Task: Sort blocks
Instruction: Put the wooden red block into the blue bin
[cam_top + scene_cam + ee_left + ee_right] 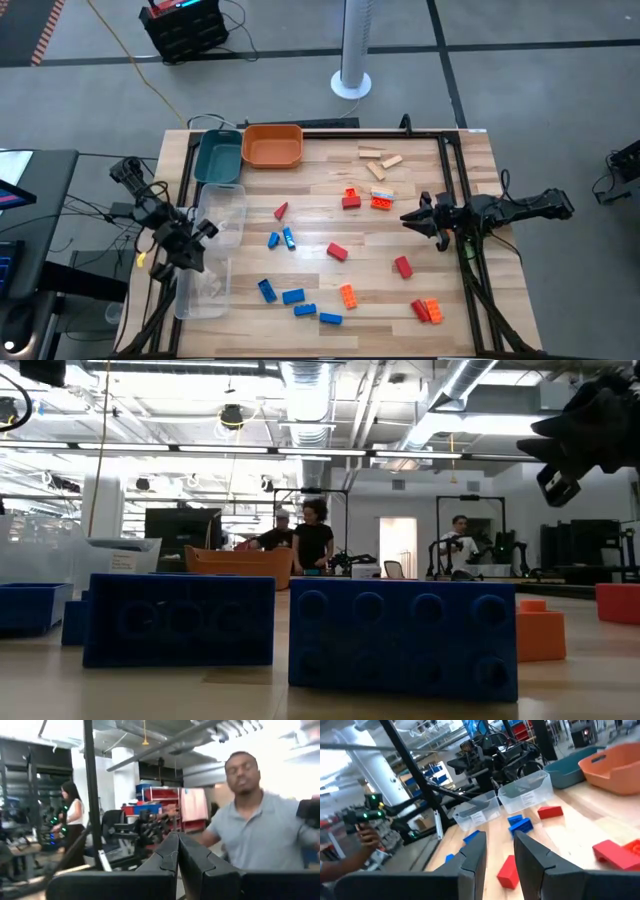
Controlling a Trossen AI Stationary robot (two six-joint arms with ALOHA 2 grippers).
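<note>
Blocks lie scattered on the wooden table: red ones (pixel 337 251) (pixel 403 266), blue ones (pixel 293 296) (pixel 273 240), orange ones (pixel 348 296) (pixel 381 200), and pale wooden ones (pixel 378 171) toward the far edge. My right gripper (pixel 408 216) (pixel 500 855) hangs open above the table's right half and points left. A red block (pixel 508 871) shows on the table past the gap between its fingers, untouched. My left gripper (pixel 210 229) (pixel 177 847) is shut and empty, held level over the clear trays at the left.
A teal tray (pixel 219 157) and an orange tray (pixel 272 145) sit at the far left. Two clear trays (pixel 222 210) (pixel 203 285) line the left edge. A dark frame (pixel 450 150) runs along the far and right sides. People stand in the room beyond.
</note>
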